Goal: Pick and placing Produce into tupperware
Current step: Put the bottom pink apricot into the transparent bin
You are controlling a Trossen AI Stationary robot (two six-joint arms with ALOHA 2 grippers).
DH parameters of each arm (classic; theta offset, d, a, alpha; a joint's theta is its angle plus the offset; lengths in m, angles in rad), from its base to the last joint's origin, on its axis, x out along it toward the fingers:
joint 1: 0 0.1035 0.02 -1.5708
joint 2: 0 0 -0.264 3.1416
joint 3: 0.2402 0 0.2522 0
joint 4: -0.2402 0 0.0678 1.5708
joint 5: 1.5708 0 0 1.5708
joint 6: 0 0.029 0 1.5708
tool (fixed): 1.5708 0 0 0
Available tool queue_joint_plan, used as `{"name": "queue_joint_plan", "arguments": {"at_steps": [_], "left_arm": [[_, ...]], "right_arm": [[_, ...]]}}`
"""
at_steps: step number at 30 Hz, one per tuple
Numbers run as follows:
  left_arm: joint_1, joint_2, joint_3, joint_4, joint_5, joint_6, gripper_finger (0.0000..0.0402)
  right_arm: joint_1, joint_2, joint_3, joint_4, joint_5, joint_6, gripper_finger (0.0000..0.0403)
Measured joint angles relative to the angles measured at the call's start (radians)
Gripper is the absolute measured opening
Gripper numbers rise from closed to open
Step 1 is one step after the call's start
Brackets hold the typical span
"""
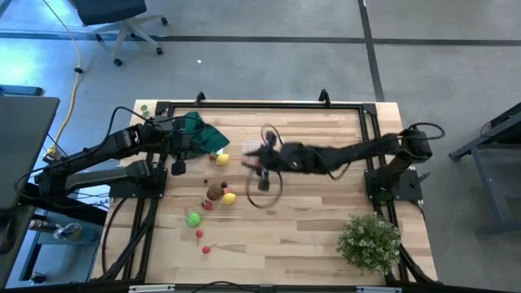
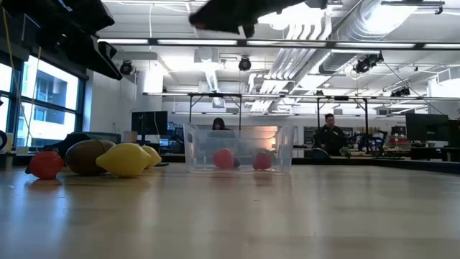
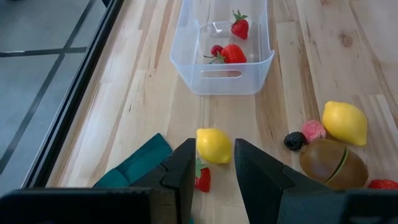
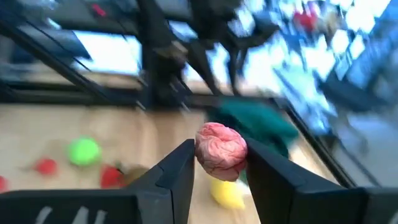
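Your right gripper [image 4: 219, 163] is up in the air over the middle of the table, and its fingers are pinching a pink, wrinkled, raspberry-like piece of produce [image 4: 221, 150], held well clear of the wood. The clear tupperware [image 3: 222, 71] sits on the table near the centre, and you can see two red strawberries [image 3: 234, 54] and a small dark red piece already lying inside it. Your left gripper [image 3: 211, 175] hangs well up in the air on the left side of the table, its fingers spread with nothing between them, high above a small yellow lemon [image 3: 214, 145] and a red piece beside it, right next to the dark green cloth [image 3: 138, 163]. Off to one side of that you've got a loose cluster: a bigger yellow lemon [image 3: 344, 122], a brown-and-green avocado-like piece [image 3: 333, 163], a pink piece and a dark berry, all close together. From above, a green ball [image 1: 194, 219] and small red pieces lie nearer the table's front edge, and a bushy plant [image 1: 370, 240] stands at the front right corner.
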Motion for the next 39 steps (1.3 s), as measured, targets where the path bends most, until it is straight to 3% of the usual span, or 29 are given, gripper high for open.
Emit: {"name": "queue_joint_plan", "arguments": {"at_steps": [6, 13, 22, 39], "left_arm": [[0.000, 0.000, 0.000, 0.000, 0.000, 0.000, 0.0099], [0.000, 0.000, 0.000, 0.000, 0.000, 0.000, 0.0099], [0.000, 0.000, 0.000, 0.000, 0.000, 0.000, 0.0099], [0.000, 0.000, 0.000, 0.000, 0.000, 0.000, 0.0099]], "right_arm": [[-0.111, 0.026, 0.090, -0.401, -0.006, 0.343, 0.0128], [-0.153, 0.098, 0.077, -0.578, -0.018, 0.625, 0.0128], [-0.154, 0.208, 0.077, -0.622, -0.090, 0.719, 0.0128], [-0.149, 0.258, 0.078, -0.686, -0.154, 0.686, 0.0128]]}}
